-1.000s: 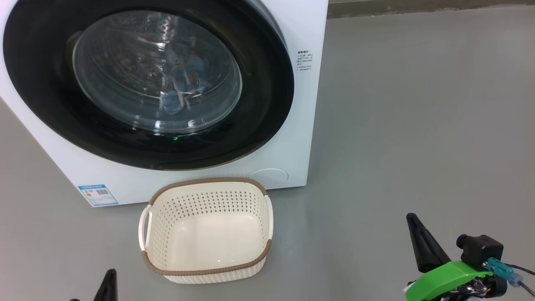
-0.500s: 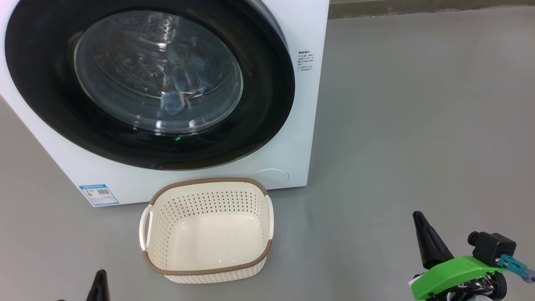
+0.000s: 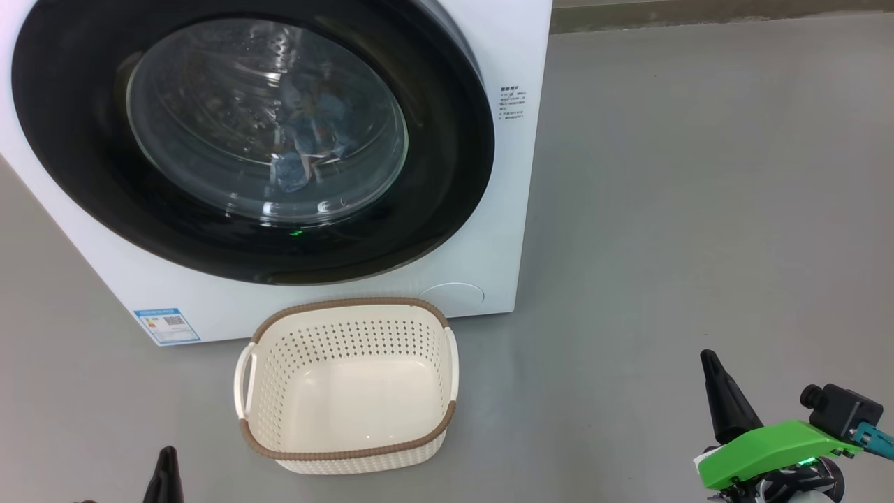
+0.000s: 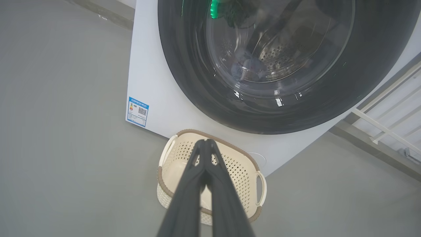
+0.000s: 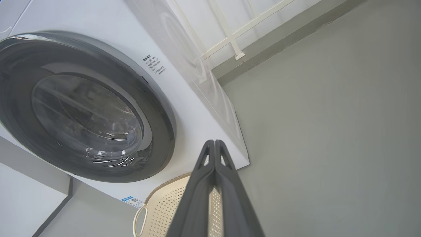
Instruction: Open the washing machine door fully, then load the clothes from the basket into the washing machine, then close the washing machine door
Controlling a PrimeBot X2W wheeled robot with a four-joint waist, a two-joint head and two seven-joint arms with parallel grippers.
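Open grey floor [image 3: 663, 209] stretches ahead of the right hand [image 5: 214, 142] and off to its right, smooth and matte, up to a wall base far ahead. To that hand's left stands the washing machine [image 3: 489, 265], its white side panel and front corner the nearest hard edge. The right hand's two long dark fingers are pressed together, tips touching, holding nothing. The left hand [image 4: 205, 143] is closed the same way, also carrying nothing.

Just ahead of the left hand, and ahead and left of the right, sits the basket [image 3: 349, 454] on the floor: cream plastic, perforated walls, woven brown rim, loop handles, its smooth bottom bare. Its far rim lies just beside the machine's front.

Beyond the basket and above both hands, the washing machine door [image 3: 433, 209] lies shut against the front, wide glossy black ring around bulging clear glass. The clothes [image 3: 307, 147] show behind that glass as crumpled blue fabric against the perforated steel drum. A blue label [image 3: 166, 325] marks the machine's lower corner, ahead of the left hand.
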